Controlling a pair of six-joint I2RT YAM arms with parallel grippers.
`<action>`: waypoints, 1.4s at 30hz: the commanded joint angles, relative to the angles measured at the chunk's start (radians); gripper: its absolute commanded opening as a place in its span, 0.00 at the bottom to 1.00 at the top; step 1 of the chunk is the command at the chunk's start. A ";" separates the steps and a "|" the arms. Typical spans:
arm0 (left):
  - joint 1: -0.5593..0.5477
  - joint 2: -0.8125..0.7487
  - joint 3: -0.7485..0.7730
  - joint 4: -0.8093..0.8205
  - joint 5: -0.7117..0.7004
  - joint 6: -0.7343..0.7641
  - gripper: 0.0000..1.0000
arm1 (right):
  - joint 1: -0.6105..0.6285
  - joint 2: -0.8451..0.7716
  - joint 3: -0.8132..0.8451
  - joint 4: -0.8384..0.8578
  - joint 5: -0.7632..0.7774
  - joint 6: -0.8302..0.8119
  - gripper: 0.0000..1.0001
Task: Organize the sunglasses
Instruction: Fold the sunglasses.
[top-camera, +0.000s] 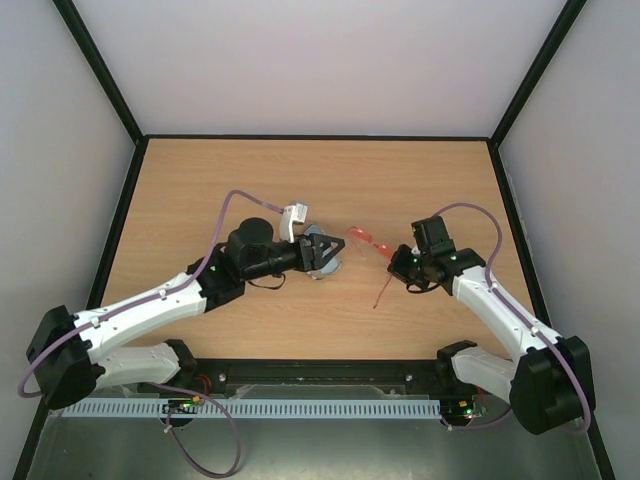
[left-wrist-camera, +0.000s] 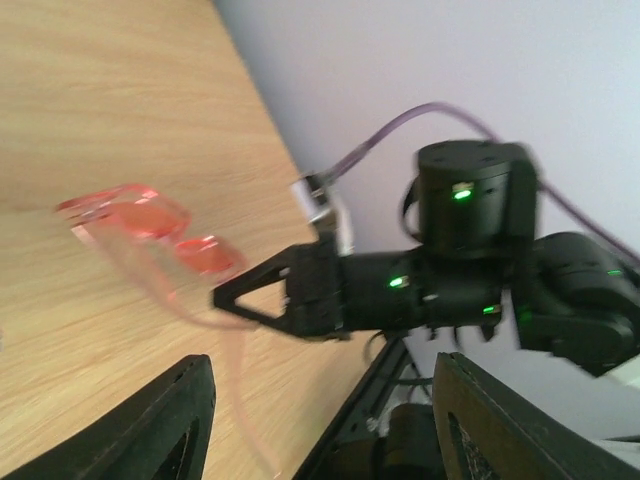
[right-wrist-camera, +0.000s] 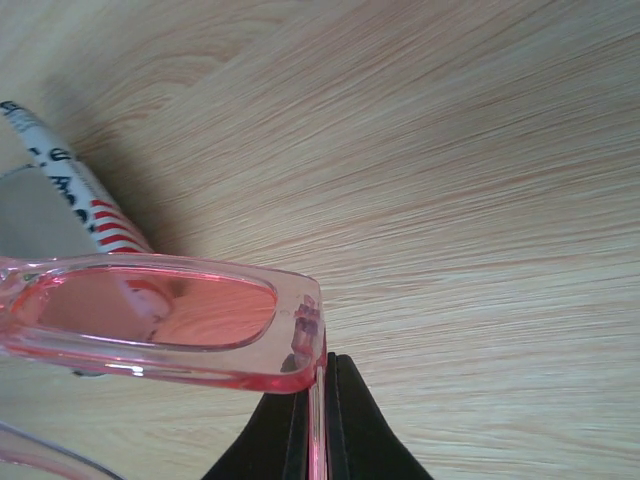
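Observation:
The sunglasses (top-camera: 364, 240), a red see-through pair, hang just above the table at its middle. My right gripper (top-camera: 399, 262) is shut on one arm right at the hinge. In the right wrist view the thin red arm runs between the closed black jaws (right-wrist-camera: 322, 390), with a lens (right-wrist-camera: 150, 315) stretching left. The other arm (top-camera: 380, 292) trails down toward the table. My left gripper (top-camera: 328, 258) faces the glasses from the left. The left wrist view shows its fingers (left-wrist-camera: 150, 430) wide apart with nothing between them, the sunglasses (left-wrist-camera: 150, 220) beyond and the right gripper's tip (left-wrist-camera: 230, 297) at them.
A white oblong case (top-camera: 295, 218) with a flag pattern lies under the left gripper; its striped end (right-wrist-camera: 85, 195) shows in the right wrist view. From above it shows light blue (top-camera: 322, 245) under the left gripper. Black-framed walls (top-camera: 130, 190) bound the wooden table.

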 joint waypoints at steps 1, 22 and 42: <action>0.030 -0.013 -0.039 -0.081 0.026 0.009 0.63 | -0.001 -0.028 0.028 -0.085 0.123 -0.063 0.01; 0.053 0.080 0.009 -0.027 -0.006 -0.029 1.00 | -0.001 -0.146 0.039 -0.094 -0.022 0.029 0.01; 0.370 -0.259 -0.027 -0.652 0.623 0.051 0.99 | 0.332 0.006 0.372 -0.416 0.071 -0.384 0.01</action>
